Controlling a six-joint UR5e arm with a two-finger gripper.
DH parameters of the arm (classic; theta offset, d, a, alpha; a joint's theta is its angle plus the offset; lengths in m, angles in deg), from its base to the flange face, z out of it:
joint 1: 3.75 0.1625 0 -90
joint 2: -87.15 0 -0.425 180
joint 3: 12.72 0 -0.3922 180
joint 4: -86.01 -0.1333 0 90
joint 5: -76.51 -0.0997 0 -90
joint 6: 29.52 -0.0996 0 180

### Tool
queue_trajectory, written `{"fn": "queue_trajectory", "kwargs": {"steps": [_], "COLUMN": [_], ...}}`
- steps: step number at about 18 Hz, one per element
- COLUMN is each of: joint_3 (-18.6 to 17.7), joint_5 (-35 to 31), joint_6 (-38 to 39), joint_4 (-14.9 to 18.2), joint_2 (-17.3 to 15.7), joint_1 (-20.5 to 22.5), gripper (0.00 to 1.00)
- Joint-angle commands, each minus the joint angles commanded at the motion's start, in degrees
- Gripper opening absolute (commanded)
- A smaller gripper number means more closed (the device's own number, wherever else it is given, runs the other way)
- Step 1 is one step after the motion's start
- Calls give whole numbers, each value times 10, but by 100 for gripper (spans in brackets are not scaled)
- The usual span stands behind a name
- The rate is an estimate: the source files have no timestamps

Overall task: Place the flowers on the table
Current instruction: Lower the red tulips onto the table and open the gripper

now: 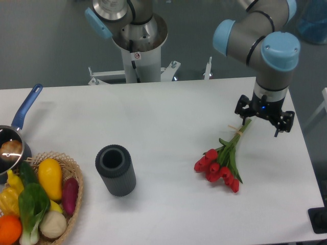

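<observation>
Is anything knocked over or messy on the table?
Only the flowers look unusual: the red tulips lie flat on the white table instead of standing in something. The dark cylinder stands upright, and the vegetables sit inside their basket. Nothing is spilled or broken.

A dark ribbed cylinder [115,170] is seen upright, open end up, left of centre. A wicker basket [74,196] is located at the lower left corner, holding a yellow squash [50,178], a purple vegetable [69,195], bok choy [29,207], a yellow pepper [9,197], an orange item [9,228] and a pale bulb [53,224]. A blue-handled pot [12,144] is set just behind the basket, cut by the left edge.
</observation>
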Motion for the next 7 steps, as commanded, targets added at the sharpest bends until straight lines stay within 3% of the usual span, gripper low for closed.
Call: {"fn": "queue_trajectory", "kwargs": {"steps": [7], "joint_3": [0], "joint_5": [0], "joint_6": [-1], "joint_4": [-1], "joint_2": [3], "joint_1": [0], "gripper": [100]}}
